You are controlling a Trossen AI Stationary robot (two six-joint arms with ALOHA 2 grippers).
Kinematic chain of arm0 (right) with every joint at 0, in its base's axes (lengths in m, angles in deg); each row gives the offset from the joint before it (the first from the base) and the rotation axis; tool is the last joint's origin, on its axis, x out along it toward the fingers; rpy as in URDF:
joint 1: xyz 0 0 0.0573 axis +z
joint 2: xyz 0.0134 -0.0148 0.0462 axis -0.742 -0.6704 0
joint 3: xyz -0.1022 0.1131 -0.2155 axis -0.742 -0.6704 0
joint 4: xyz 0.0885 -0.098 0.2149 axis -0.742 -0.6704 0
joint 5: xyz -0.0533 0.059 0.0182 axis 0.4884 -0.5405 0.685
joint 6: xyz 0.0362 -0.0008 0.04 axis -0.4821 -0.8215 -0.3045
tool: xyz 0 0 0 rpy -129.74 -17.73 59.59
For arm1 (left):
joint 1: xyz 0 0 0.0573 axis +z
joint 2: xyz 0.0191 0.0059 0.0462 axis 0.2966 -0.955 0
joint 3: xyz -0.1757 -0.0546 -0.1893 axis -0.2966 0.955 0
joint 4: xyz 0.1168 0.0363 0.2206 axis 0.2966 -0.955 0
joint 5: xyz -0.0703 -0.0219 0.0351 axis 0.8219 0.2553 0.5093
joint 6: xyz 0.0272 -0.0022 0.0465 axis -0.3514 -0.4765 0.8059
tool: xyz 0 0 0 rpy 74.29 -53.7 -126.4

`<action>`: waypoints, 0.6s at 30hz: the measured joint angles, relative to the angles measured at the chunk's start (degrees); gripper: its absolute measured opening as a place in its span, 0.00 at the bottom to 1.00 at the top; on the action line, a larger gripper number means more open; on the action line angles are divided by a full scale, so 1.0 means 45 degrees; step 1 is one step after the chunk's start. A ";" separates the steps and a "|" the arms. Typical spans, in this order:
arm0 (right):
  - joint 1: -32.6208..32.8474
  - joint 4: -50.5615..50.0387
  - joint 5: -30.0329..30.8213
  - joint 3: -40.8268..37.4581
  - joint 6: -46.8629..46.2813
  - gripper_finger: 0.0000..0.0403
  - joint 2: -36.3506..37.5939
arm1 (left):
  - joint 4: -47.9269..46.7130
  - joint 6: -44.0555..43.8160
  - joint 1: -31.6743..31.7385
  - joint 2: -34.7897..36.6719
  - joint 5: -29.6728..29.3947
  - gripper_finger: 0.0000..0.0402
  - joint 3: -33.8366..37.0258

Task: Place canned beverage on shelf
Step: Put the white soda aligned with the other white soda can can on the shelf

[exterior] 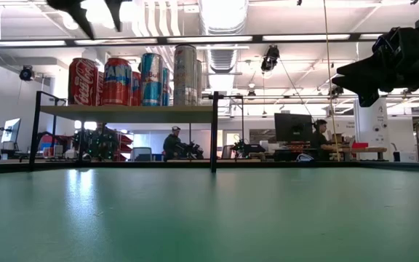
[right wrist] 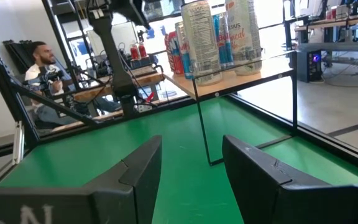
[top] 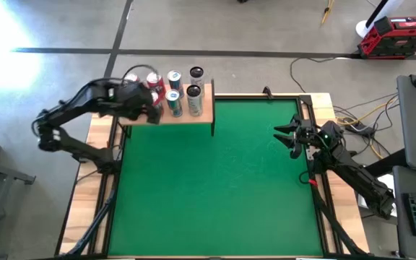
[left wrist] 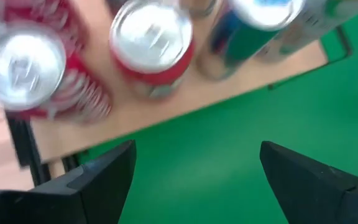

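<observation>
The shelf, a light-wood board on thin black legs, stands at the green mat's far left corner. Several cans stand upright on it on their bases: red cans at the left, blue-and-silver cans in the middle, dark-topped cans at the right. They also show in the low view. My left gripper is open and empty above the shelf's left part; in its wrist view its fingers stand over the shelf's near edge, with two red cans just beyond. My right gripper is open and empty above the mat's right side.
The green mat covers the table between wooden side rails. Cables and a red toolbox lie on the floor beyond the far right corner. People sit at desks in the room behind.
</observation>
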 joint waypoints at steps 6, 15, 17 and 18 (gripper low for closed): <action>0.0001 0.0000 0.0000 -0.0001 0.0000 0.40 0.0000 | 0.0125 -0.1588 -0.1447 0.2088 0.0024 0.81 0.2648; 0.0000 0.0000 0.0000 -0.0002 0.0000 0.40 0.0000 | 0.2984 -0.5043 -0.5256 0.5605 -0.1332 0.81 0.8234; 0.0001 0.0000 0.0000 0.0000 0.0000 0.40 0.0000 | 0.4200 -0.5319 -0.5995 0.6300 -0.1756 0.81 0.9483; 0.0002 0.0000 0.0000 -0.0001 0.0000 0.40 0.0000 | 0.4777 -0.5352 -0.6308 0.6591 -0.1994 0.81 1.0049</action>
